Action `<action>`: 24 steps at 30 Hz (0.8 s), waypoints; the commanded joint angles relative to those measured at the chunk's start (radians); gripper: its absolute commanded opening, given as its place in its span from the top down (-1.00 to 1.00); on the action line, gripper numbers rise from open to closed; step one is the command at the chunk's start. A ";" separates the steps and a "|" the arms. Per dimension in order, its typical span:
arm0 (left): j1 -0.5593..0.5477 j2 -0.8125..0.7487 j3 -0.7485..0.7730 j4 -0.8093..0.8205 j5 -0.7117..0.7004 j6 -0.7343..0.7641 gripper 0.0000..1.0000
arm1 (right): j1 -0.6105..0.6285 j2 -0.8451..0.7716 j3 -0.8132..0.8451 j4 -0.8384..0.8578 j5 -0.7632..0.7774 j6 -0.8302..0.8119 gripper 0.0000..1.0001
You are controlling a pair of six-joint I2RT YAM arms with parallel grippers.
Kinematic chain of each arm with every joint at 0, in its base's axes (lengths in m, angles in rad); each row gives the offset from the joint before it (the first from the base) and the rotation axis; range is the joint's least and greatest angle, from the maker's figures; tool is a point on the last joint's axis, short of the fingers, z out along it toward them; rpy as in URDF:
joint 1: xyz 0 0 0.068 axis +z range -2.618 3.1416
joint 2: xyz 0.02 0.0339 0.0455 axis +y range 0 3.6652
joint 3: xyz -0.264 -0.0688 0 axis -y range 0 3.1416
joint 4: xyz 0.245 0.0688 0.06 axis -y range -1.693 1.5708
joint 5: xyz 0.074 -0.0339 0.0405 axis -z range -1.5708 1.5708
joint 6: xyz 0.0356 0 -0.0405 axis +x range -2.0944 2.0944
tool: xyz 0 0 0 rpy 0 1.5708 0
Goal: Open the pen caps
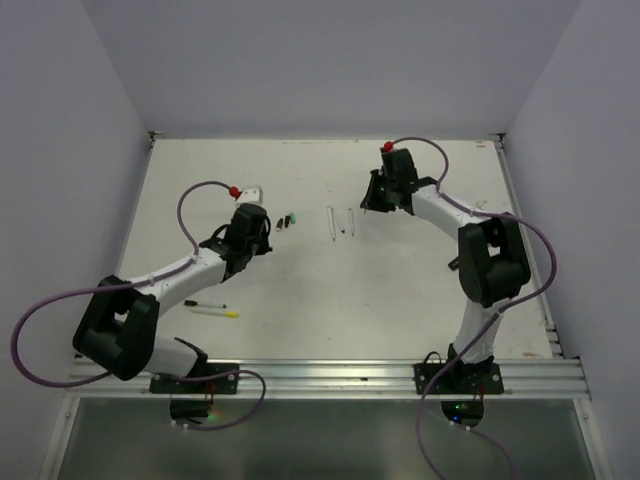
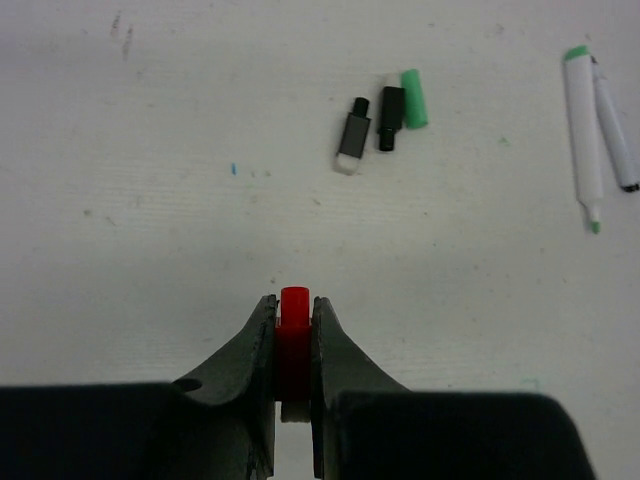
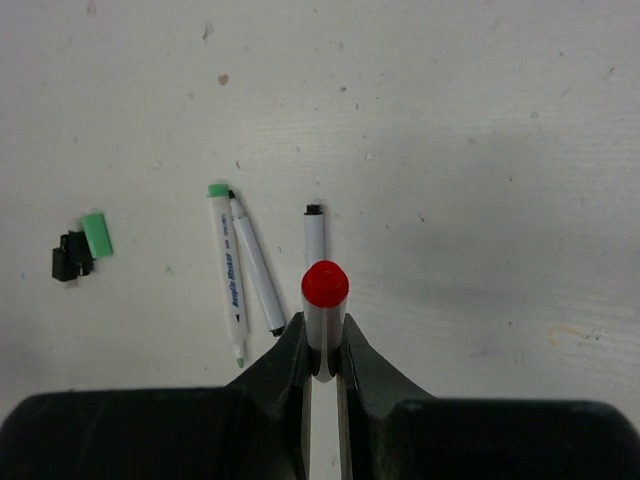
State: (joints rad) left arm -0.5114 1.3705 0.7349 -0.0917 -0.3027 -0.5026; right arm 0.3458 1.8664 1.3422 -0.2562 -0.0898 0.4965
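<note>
Pen caps (image 1: 288, 221) lay near both grippers: a red cap (image 2: 295, 338) sat clamped between the closed fingers of the left gripper (image 2: 294, 304), while two black caps (image 2: 390, 105) and a green cap (image 2: 414, 97) rested close together on the table (image 2: 150, 200) ahead of it, to its right. The right gripper (image 3: 322, 322) was closed on a white pen (image 3: 322, 338) with a red end (image 3: 325, 285); three loose pens (image 3: 228, 280) lay just ahead, mostly to its left.

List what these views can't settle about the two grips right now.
- Left wrist: lower end of the red cap, buried between the left gripper fingers.
- Right wrist: most of the red-ended pen, hidden behind the right gripper.
- Top: loose pens at left, too small to read caps.
</note>
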 commanded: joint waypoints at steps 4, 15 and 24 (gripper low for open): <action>0.068 0.160 0.110 0.075 -0.044 0.044 1.00 | -0.004 0.053 0.025 -0.043 -0.013 -0.056 1.00; 0.128 0.386 0.239 0.144 0.046 0.081 0.93 | -0.004 0.128 0.054 -0.044 -0.047 -0.067 1.00; 0.140 0.421 0.259 0.145 0.062 0.078 0.43 | -0.004 0.177 0.083 -0.046 -0.096 -0.073 0.92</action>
State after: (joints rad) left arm -0.3813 1.7817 0.9585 0.0029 -0.2459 -0.4408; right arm 0.3458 2.0335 1.3754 -0.3027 -0.1501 0.4435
